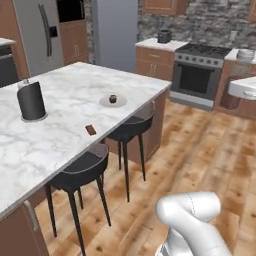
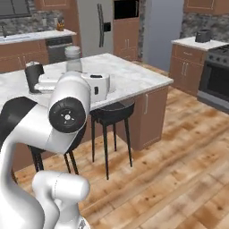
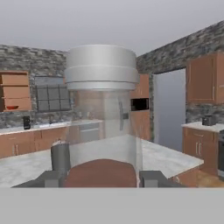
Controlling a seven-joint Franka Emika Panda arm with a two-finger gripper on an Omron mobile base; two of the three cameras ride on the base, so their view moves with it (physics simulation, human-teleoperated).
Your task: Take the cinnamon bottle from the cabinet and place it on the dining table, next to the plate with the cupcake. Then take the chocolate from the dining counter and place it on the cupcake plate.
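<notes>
While I hold the base near the island, the hand [image 3: 101, 178] is closed on the bottle [image 3: 101, 109]: in the hand view its clear body with brown powder at the bottom and its grey cap stand upright between the two fingertips [image 3: 51, 178], right in front of the lens. From the right base view I see the bottle's cap [image 2: 73, 54] poking up behind the arm, in the air short of the worktop [image 2: 134, 76].

So I judge the first fetch done: the bottle is out of the cabinet and carried, but it still hangs in the air, not yet over the worktop. In the left base view the plate [image 1: 106, 103] with the cupcake [image 1: 113, 98] sits further along the marble, well apart from the dark canister [image 1: 31, 100]. The chocolate [image 1: 90, 130] lies untouched near the stool-side edge, between canister and plate.

Left to do, as I read it: set the bottle down just beside the plate, let go, then pick the chocolate and lay it on the plate by the cupcake. Roughly a third along, I'd say.
</notes>
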